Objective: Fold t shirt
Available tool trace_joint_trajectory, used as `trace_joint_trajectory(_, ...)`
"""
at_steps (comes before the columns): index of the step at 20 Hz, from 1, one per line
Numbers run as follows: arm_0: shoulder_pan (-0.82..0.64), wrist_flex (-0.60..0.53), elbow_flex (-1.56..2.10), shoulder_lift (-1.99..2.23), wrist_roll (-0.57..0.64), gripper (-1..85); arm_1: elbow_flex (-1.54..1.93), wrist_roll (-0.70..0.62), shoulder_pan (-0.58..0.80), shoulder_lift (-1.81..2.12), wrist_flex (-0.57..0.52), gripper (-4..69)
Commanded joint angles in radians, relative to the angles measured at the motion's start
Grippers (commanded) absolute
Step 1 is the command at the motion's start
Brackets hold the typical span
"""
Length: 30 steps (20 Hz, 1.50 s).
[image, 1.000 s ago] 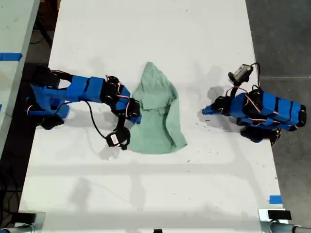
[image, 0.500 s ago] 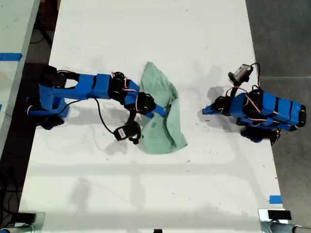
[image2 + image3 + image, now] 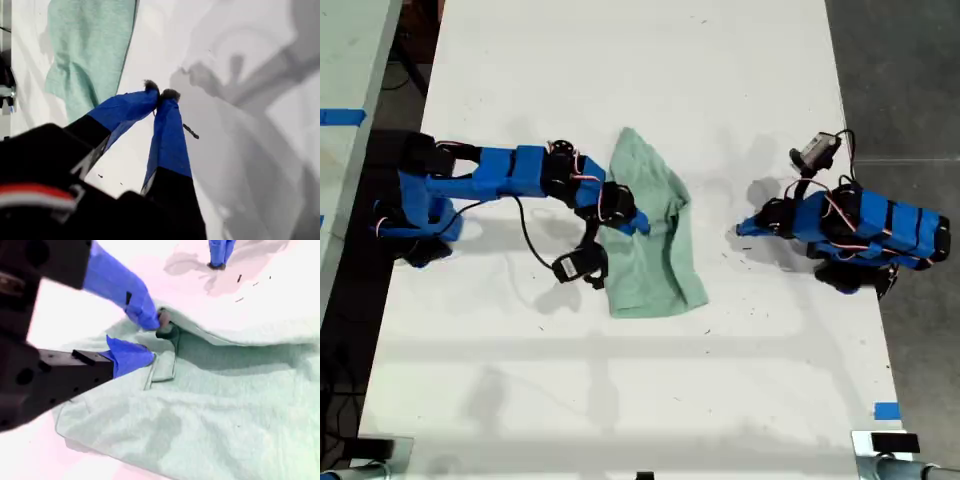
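The pale mint-green t shirt (image 3: 655, 245) lies crumpled and partly folded on the white table (image 3: 620, 400), near the middle of the exterior view. My second gripper (image 3: 636, 222) reaches in from the exterior view's left and sits over the shirt's upper part. In the second wrist view this gripper (image 3: 152, 337) is open, its blue fingertips (image 3: 149, 319) apart just above a fold of the t shirt (image 3: 210, 415). My first gripper (image 3: 743, 229) rests at the exterior view's right, apart from the cloth. In the first wrist view it (image 3: 160, 94) is shut on nothing, with the t shirt (image 3: 85, 50) beyond it.
The table's long edges run down both sides of the exterior view, with dark floor (image 3: 910, 80) on the exterior view's right. A blue tape mark (image 3: 886, 410) sits near the lower right corner of the exterior view. The second arm's wrist camera (image 3: 582, 265) hangs beside the shirt's edge.
My second arm swung from the shirt's edge on the exterior view's left across over the cloth, then drew back a little. The shirt looks narrower, that side folded in. The first arm stayed still.
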Motion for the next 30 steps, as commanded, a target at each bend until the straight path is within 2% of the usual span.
trace_joint_trajectory(1, -0.020, 0.044, -0.005, 0.278, 0.051, -0.1, 0.057, 0.008, 0.005, 0.018, 0.005, 2.2)
trace_joint_trajectory(4, -0.066, 0.072, 0.261, 0.644, 0.084, -0.1, 0.057, 0.008, 0.005, 0.018, 0.005, 2.2)
trace_joint_trajectory(8, -0.144, -0.114, 1.022, 1.387, 0.058, -0.2, 0.057, 0.008, 0.005, 0.018, 0.005, 2.2)
trace_joint_trajectory(11, -0.072, -0.244, 1.597, 1.913, -0.017, -0.2, 0.057, 0.009, 0.006, 0.018, 0.005, 2.2)
trace_joint_trajectory(13, -0.040, -0.285, 1.919, 2.203, -0.043, -0.2, 0.057, 0.011, 0.006, 0.018, 0.005, 2.2)
trace_joint_trajectory(15, -0.046, -0.324, 1.987, 2.154, -0.011, -0.2, 0.057, 0.006, 0.006, 0.018, 0.002, 2.2)
trace_joint_trajectory(18, -0.052, -0.319, 2.017, 2.148, 0.029, -0.2, 0.057, -0.140, -0.018, 0.018, -0.100, 2.2)
trace_joint_trajectory(20, -0.052, -0.310, 2.068, 2.206, 0.020, -0.2, 0.055, -0.170, -0.029, 0.018, -0.118, 2.2)
trace_joint_trajectory(30, -0.078, -0.275, 2.077, 2.201, 0.018, -0.2, 0.057, -0.089, -0.009, 0.018, -0.061, 2.2)
